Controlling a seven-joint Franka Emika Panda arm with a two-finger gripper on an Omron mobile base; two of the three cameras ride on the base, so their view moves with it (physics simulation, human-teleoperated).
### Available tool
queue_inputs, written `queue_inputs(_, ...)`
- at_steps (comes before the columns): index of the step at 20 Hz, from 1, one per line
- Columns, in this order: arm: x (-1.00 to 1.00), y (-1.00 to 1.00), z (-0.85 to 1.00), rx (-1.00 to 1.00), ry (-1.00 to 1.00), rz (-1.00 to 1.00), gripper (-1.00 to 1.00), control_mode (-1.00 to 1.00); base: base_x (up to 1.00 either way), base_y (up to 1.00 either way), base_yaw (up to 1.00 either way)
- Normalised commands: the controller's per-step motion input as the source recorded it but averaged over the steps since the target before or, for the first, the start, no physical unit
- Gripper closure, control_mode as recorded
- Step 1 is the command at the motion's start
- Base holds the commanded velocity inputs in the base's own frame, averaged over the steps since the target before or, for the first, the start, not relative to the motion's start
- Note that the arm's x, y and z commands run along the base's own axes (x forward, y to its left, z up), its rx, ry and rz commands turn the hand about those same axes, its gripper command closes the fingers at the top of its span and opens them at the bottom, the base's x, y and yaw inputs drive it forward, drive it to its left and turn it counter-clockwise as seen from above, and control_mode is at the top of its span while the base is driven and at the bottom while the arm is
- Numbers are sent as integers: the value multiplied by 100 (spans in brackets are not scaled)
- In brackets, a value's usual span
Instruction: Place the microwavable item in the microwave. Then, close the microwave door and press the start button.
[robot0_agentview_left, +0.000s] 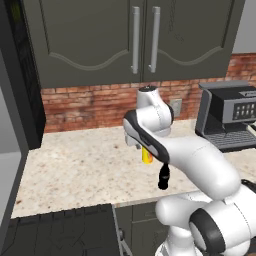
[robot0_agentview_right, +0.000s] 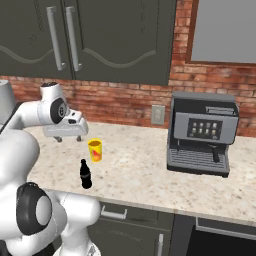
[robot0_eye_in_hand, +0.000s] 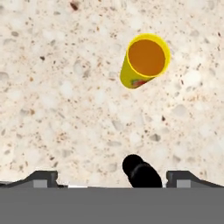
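**Op A:** I have the small yellow cylindrical cup with the red-and-green mark on its side (robot0_eye_in_hand: 144, 62) standing upright on the speckled beige stone desk (robot0_agentview_left: 75, 165), mouth up. In the hand view I look almost straight down into it; the inside reads orange and I can't tell whether anything is in it. The small black bottle (robot0_agentview_right: 85, 174) stands just beside it, nearer the desk's front edge, apart from it.

**Op B:** Pincer status?

**Op A:** The pincer (robot0_eye_in_hand: 113, 178) hangs above the desk with its two dark tips spread wide at the bottom of the hand view, nothing held between them. Empty. The cup sits ahead of the tips, not between them, so I judge the grasp is not yet lined up.

**Op B:** How do you expect the cup to behave?

**Op A:** My guess only: light, thin-walled, stiff enough to take a squeeze, smooth-sided and so possibly slippery. Tall for its footprint, so a sideways nudge from one finger could tip it. I'd straddle it and close across the wall at about mid-height, below the rim, both fingers meeting it together.

**Op B:** Hazards?

**Op A:** The bottle's cap shows right between the tips in the hand view. I judge a descent from here risks clipping it; I'd shift toward the cup first.

**Op B:** Microwave?

**Op A:** The large grey boxy microwave (robot0_agentview_left: 10, 165) is at the far left of the left base view, well apart from the cup.
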Motion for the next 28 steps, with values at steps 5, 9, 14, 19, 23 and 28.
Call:
queue_inputs(5,46,0,-32,0,0,3,-100,-100,0,0,0)
queue_inputs(9,39,0,-44,0,0,7,-100,-100,0,0,0)
queue_inputs(14,15,-7,-33,0,0,13,-100,-100,0,0,0)
queue_inputs(19,13,0,-26,0,-2,9,-100,-100,0,0,0)
queue_inputs(23,0,-1,-18,0,-7,6,-100,-100,0,0,0)
queue_inputs(28,0,-3,-16,0,-4,3,-100,-100,0,0,0)
